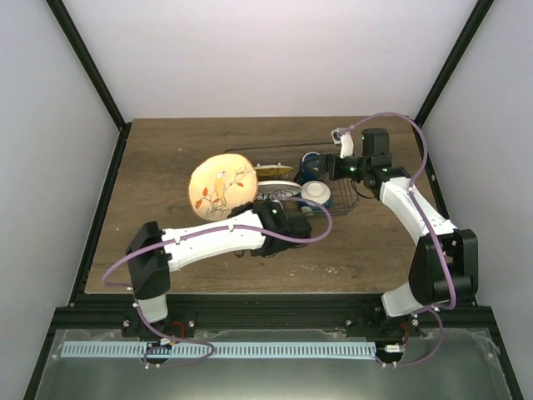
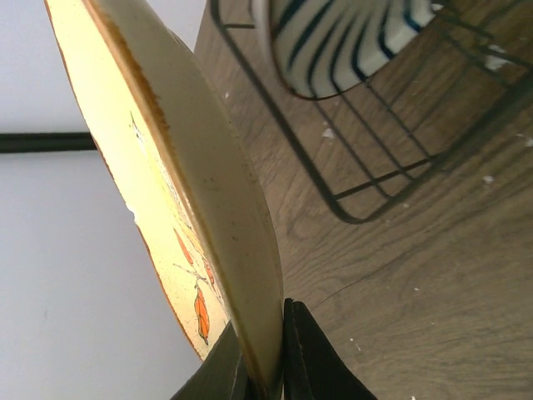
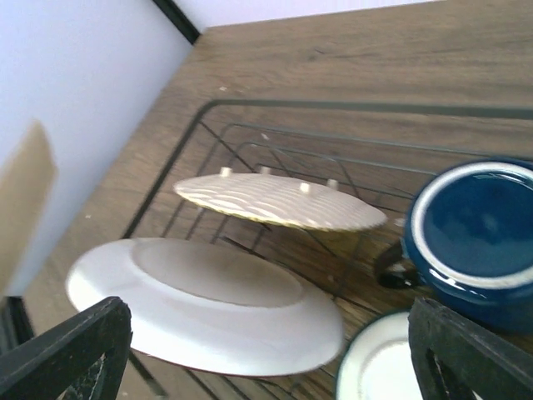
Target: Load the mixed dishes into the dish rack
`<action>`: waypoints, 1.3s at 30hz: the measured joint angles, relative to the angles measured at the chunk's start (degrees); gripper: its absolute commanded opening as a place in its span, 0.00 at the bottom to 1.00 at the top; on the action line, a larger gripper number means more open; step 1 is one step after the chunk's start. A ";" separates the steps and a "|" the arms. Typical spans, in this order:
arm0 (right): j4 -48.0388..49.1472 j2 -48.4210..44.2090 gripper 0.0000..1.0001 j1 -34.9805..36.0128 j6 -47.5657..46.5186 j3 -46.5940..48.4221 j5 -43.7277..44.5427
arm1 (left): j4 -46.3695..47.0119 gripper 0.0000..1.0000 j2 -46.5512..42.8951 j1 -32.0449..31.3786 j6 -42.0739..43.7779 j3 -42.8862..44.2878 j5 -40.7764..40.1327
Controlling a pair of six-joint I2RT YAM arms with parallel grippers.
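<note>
High overhead view from 6 o'clock, two close wrist views, wire rack [image 1: 343,200] common to all three.

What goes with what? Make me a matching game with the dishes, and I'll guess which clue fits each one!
Things:
1. tan painted plate
2. dark blue cup
3. wavy-patterned plate
4. striped plate

Clues:
a. in the rack, has a handle
b. in the rack, yellowish and bumpy
c. outside the rack, pinched at its rim by the left end effector
d. in the rack, dark stripes on white

Pairs: 1-c, 2-a, 3-b, 4-d
</note>
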 measured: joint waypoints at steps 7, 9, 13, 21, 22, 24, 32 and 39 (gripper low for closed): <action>1.16 0.20 0.88 -0.87 0.57 1.51 -10.08 | 0.24 0.00 3.89 -3.52 -0.02 0.04 1.88; 1.51 0.22 0.88 -0.98 0.79 1.51 -13.25 | 0.20 0.00 4.11 -4.22 -0.09 0.26 2.05; 2.14 0.28 0.86 -0.98 1.42 1.51 -20.06 | -0.02 0.00 4.74 -6.05 -0.26 1.77 1.99; 2.19 0.26 0.85 -0.74 1.68 1.49 -28.04 | -0.26 0.00 7.06 -10.08 -1.14 3.63 0.07; 1.97 0.20 0.85 -0.68 1.64 1.49 -28.48 | -0.26 0.00 7.26 -10.49 -1.14 3.74 -0.15; 1.03 -0.07 0.85 -0.42 1.46 1.46 -29.20 | -0.37 0.00 7.74 -11.45 -1.09 4.09 -0.61; -2.21 -2.12 0.85 1.51 0.42 -0.20 -29.81 | -0.90 0.00 10.99 -15.43 0.50 8.02 -2.60; -4.07 -3.08 0.84 3.21 0.13 -2.89 -29.29 | -0.76 0.00 12.33 -17.31 2.86 11.13 -2.69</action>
